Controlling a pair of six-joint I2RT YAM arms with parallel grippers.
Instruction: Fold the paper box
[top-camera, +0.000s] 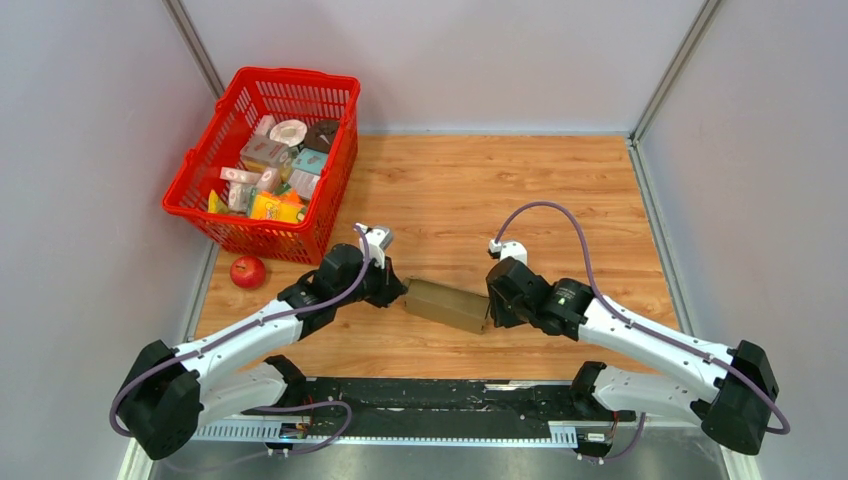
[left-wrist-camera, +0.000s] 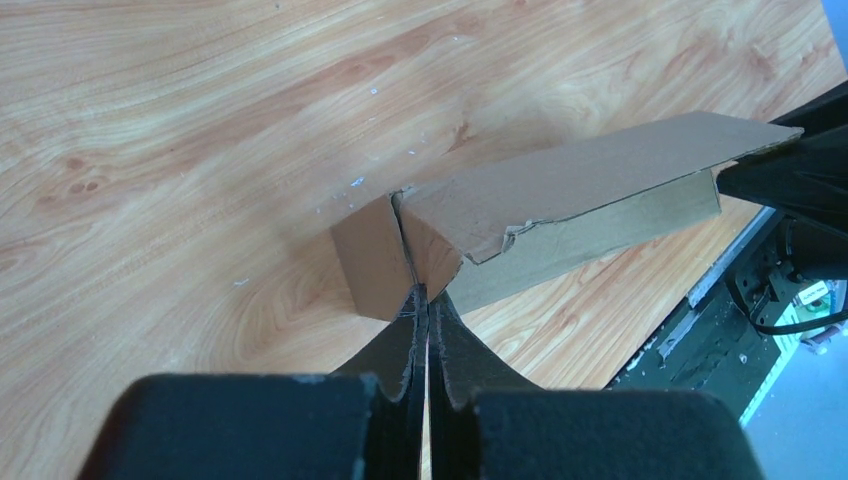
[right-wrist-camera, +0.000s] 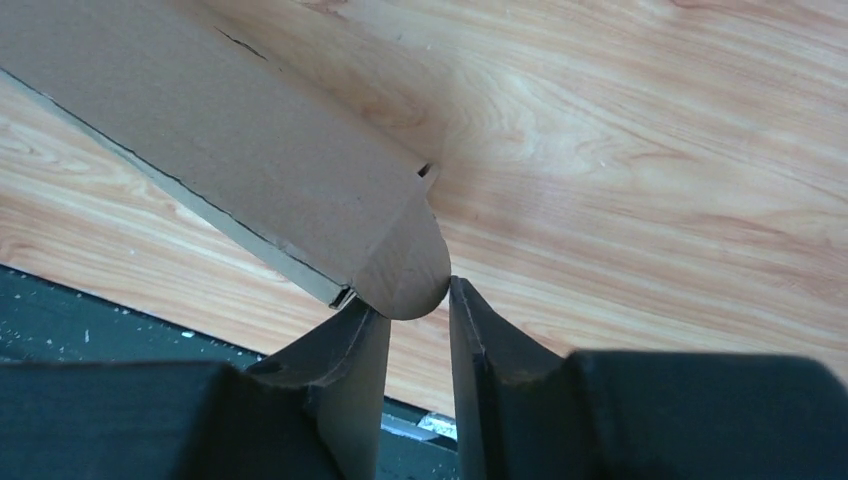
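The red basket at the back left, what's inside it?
The red basket holds a heap of small colourful packages, with a round white pack and a dark brown pack near the back. Whatever lies beneath that top layer is covered.

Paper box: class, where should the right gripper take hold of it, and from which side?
Probably the rounded end flap of the paper box, approached end-on from the robot's right. The flap juts out thin and free, lined up with the gap of the open right gripper.
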